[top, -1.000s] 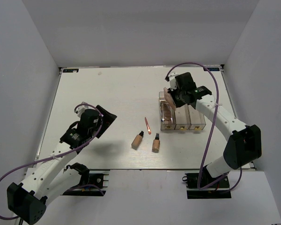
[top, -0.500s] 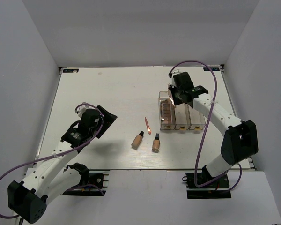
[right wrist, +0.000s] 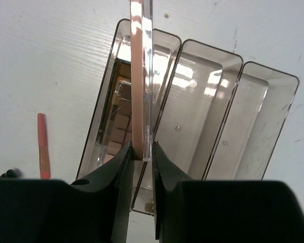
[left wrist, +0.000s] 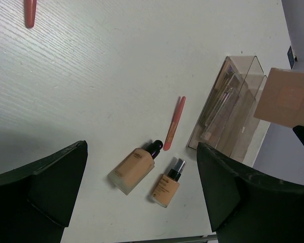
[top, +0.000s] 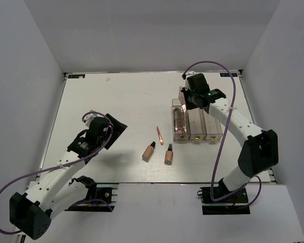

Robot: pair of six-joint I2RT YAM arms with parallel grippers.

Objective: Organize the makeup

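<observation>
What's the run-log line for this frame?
right gripper: shut on palette, held on edge over clear box's left compartment | that compartment: second palette inside | left gripper: open, empty | table: two bottles, pink stick loose

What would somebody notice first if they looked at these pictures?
Probably the right pincer, pinching a thin pink eyeshadow palette on its edge over the left side of the clear box, where other palettes sit in the left slot. Next, two beige bottles and a pink stick lying loose mid-table.
</observation>
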